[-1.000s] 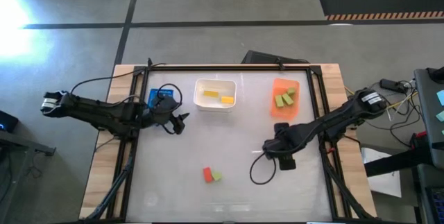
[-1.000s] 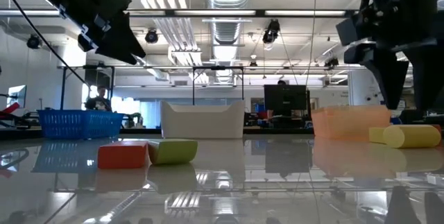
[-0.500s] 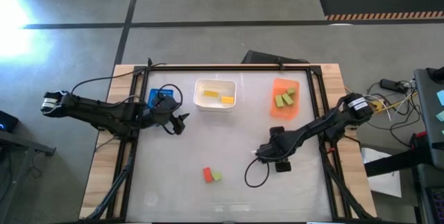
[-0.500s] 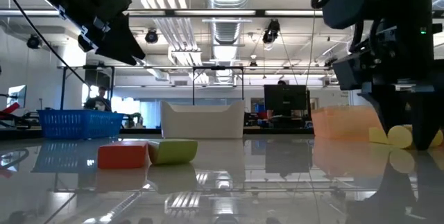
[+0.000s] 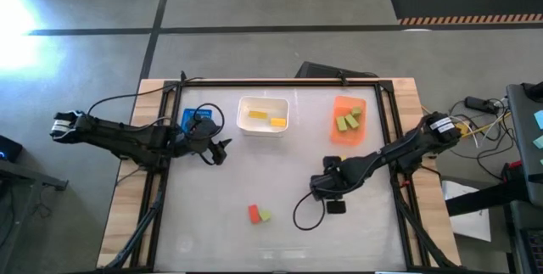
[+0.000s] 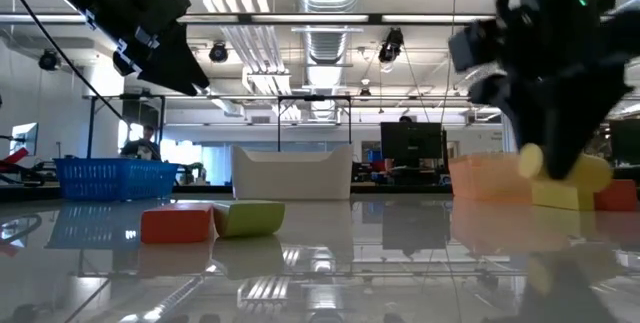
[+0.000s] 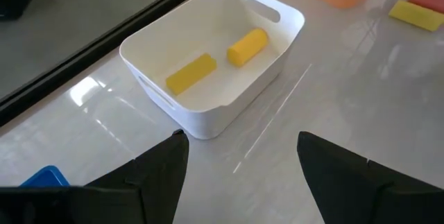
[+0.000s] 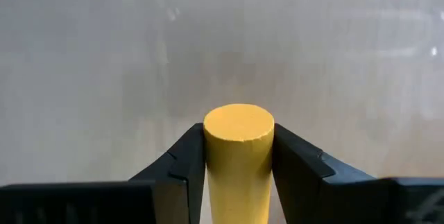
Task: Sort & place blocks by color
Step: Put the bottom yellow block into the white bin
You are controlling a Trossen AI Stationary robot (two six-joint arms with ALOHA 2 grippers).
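Note:
My right gripper (image 8: 238, 141) is shut on a yellow cylinder block (image 8: 238, 161), right of the table's middle (image 5: 321, 186). In the low view the cylinder (image 6: 565, 168) sits tilted above a yellow bar (image 6: 555, 198) and a red block (image 6: 615, 195) that lie on the table. A red block (image 5: 253, 214) and a green block (image 5: 265, 215) lie side by side near the front. My left gripper (image 7: 239, 168) hangs open over the table next to the blue bin (image 5: 188, 120), with nothing between its fingers. My right gripper pinches the cylinder's curved sides (image 8: 208, 165) between its two fingers, close to one round end (image 8: 238, 123). The fingers come steeply from above and lie across it. That end (image 6: 530, 160) is raised; whether the other end rests on the table I cannot tell.
The white bin (image 5: 263, 114) at the back middle holds two yellow blocks (image 7: 222, 57). The orange bin (image 5: 349, 120) at the back right holds green blocks. A black cable loops (image 5: 301, 215) out from my right gripper. Bare table lies in the middle and front.
My right gripper has moved toward the table's left edge, set its fingers on either side of the yellow cylinder and shut on it. The cylinder, which lay flat on the table, now sits higher and tilted with one end raised. The red block behind it has come into view.

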